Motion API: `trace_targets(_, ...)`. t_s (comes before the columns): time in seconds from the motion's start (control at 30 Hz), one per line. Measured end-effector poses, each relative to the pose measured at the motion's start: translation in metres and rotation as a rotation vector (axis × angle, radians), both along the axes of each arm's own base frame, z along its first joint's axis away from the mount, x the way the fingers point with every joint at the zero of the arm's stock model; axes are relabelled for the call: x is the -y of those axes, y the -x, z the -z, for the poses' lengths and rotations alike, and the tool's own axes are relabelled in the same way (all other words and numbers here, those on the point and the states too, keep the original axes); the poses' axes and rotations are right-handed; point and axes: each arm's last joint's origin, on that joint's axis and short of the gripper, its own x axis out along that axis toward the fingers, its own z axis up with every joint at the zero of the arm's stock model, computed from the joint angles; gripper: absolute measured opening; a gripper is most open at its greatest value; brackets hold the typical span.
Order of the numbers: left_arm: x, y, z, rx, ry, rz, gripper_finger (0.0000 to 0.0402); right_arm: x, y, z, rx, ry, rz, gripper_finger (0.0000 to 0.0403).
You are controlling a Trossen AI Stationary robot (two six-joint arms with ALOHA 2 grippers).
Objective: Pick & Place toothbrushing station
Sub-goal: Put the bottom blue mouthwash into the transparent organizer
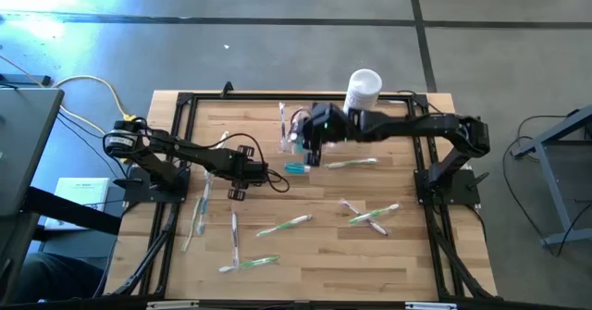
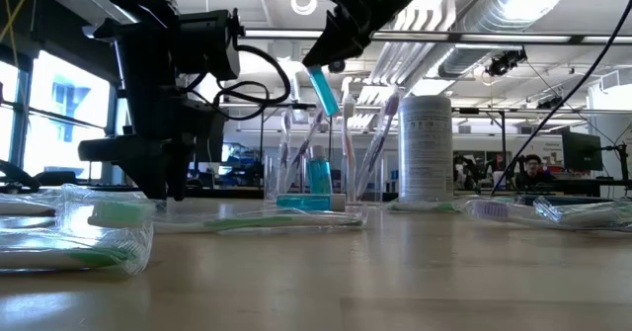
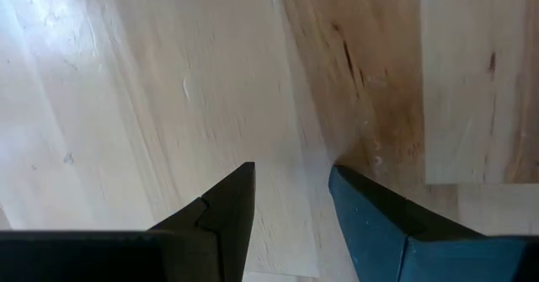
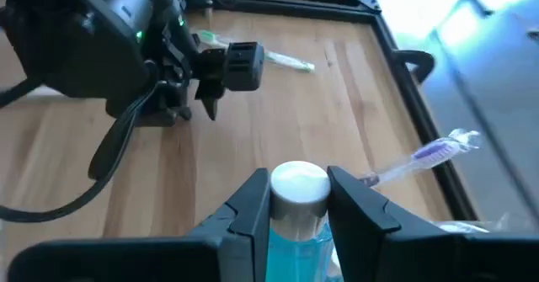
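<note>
Worktop from above: right end effector grips a blue bottle beside the clear toothbrushing station at far centre. Low view: bottle tilted above the station. Left wrist view: left end effector empty, fingers apart.
</note>
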Motion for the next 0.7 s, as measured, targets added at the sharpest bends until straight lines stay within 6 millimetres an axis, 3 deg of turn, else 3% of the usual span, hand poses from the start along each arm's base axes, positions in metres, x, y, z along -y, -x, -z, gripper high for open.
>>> trace_targets(0.2,0.0,0.0,0.0,0.005,0.012,-0.027,0.0161,0.027,0.006,0.027,0.003,-0.079,-0.063,0.0085)
trace_targets(0.33,0.0,-0.002,0.0,0.023,0.009,0.0,0.0161,0.04,0.009,0.035,0.099,-0.074,-0.103,0.0085)
trace_targets(0.7,0.0,-0.003,0.0,0.049,0.023,-0.05,0.0161,0.058,0.021,0.059,0.107,-0.027,-0.025,0.0085)
